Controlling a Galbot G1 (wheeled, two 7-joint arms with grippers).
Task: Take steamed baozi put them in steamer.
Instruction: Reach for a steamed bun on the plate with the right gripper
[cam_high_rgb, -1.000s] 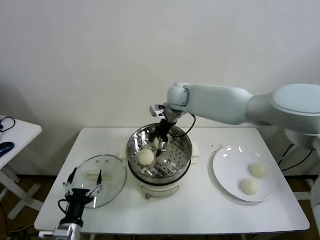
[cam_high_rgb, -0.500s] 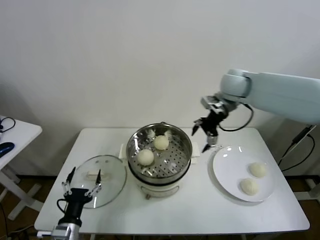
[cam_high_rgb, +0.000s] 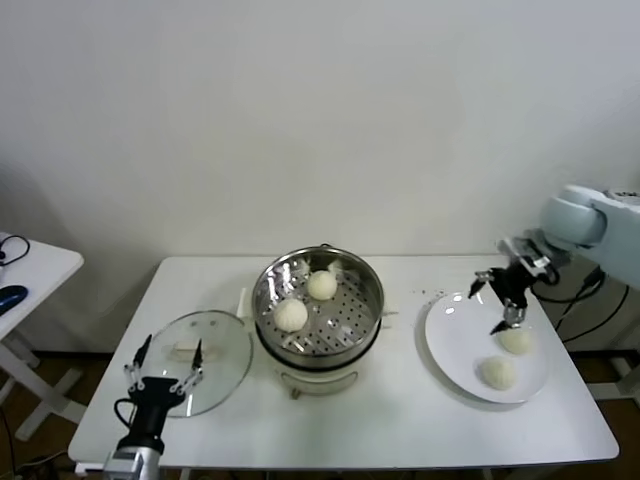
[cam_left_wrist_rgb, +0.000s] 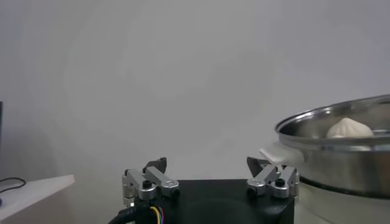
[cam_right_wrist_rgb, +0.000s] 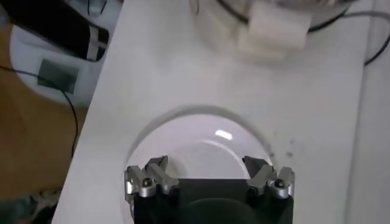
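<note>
Raised above the tabletop's near left corner, the left gripper (cam_high_rgb: 165, 378) sits idle with its fingers spread and nothing between them, just in front of the glass lid (cam_high_rgb: 197, 358) that lies flat on the table (cam_high_rgb: 400, 420). Toward the right edge, a white plate (cam_high_rgb: 455, 345) carries two buns: one (cam_high_rgb: 499, 373) on its near side, the other (cam_high_rgb: 516, 340) just behind it. Both are round domes resting flat side down, so neither has a long axis to speak of. The right gripper (cam_high_rgb: 500, 298) hovers over the plate's far half, fingers wide apart and empty, its tip well above the farther bun, not touching it. At the table's middle stands the steamer (cam_high_rgb: 318, 308), uncovered, with two more buns on its perforated tray: one (cam_high_rgb: 291, 314) at the near left, one (cam_high_rgb: 321, 285) toward the back. Nothing lies between plate and steamer except the steamer's white side handle (cam_high_rgb: 392, 302).
</note>
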